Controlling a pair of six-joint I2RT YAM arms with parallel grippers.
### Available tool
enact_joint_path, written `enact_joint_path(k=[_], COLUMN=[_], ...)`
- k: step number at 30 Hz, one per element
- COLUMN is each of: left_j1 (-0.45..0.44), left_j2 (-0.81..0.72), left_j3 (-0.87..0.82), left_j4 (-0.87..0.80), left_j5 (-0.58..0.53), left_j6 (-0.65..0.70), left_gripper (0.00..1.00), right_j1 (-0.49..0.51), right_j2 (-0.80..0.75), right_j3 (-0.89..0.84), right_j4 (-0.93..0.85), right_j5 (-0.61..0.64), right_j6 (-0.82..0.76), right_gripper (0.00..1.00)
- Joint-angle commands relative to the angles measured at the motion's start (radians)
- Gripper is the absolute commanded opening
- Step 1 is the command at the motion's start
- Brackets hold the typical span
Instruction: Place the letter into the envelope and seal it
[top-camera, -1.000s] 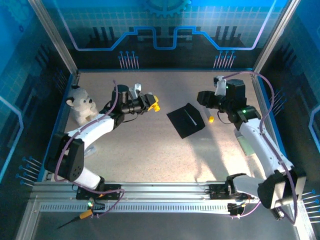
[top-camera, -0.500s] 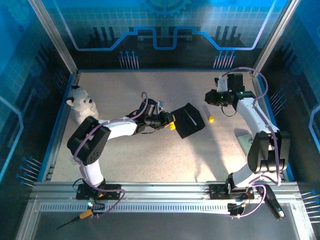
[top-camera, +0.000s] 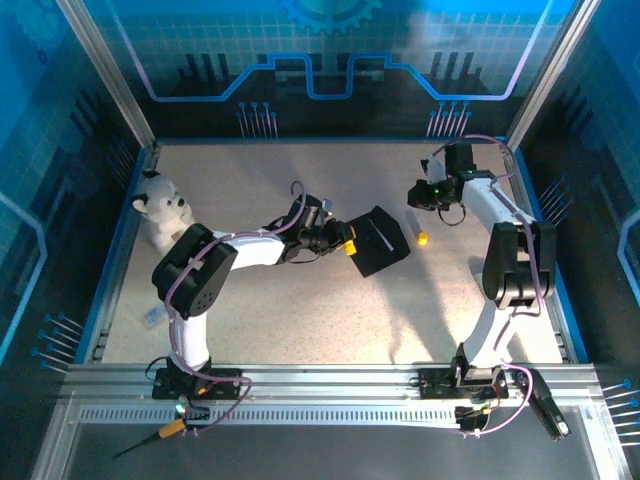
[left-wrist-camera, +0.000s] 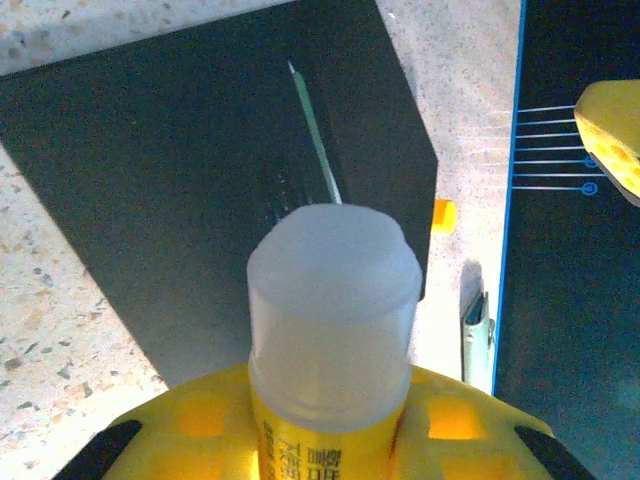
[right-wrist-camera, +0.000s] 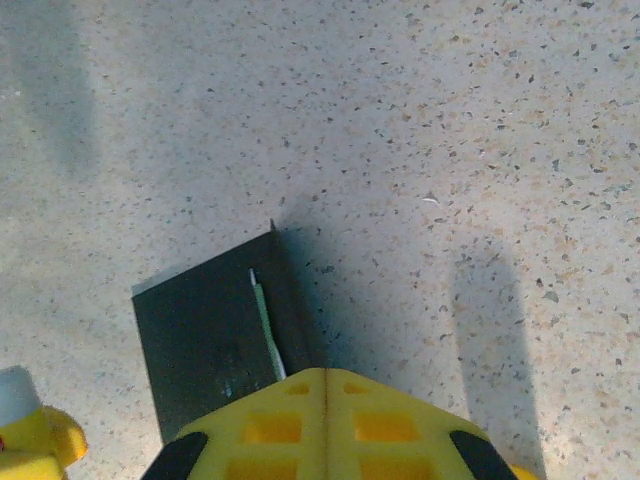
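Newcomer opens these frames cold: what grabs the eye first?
The black envelope lies mid-table, with a thin white-green edge of the letter showing at its slit. The left hand holds a yellow glue stick at the envelope's left edge. A white plush bear sits at the table's left side.

The left arm (top-camera: 255, 248) and the right arm (top-camera: 497, 208) had smooth white shells on their long links and rounded black housings (top-camera: 190, 285) at the joints. A thin purple cable (top-camera: 296, 195) ran in loose loops along each. The fingers (right-wrist-camera: 320, 415) were bright yellow plastic, moulded with shallow rectangular pockets, with black patches at their outer corners.
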Motion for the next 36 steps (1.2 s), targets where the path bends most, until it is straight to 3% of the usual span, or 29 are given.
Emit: enact_joint_path(k=[1, 18, 36], left_j1=[-0.009, -0.014, 0.025], left_j2=[0.023, 0.142, 0.19], left_j3=[0.023, 0.035, 0.092], left_j4=[-0.025, 0.102, 0.039], left_j5=[-0.032, -0.021, 0.029], left_j6=[-0.001, -0.061, 0.009], left_gripper=[0.0, 0.0, 0.0], right_j1=[-0.015, -0.002, 0.047], right_j2=[0.053, 0.176, 0.127], right_j3=[0.044, 0.06, -0.064], right_j4=[-0.052, -0.08, -0.02], right_j5=[0.006, -0.043, -0.137], right_j6=[-0.054, -0.109, -0.067], right_gripper=[0.0, 0.0, 0.0])
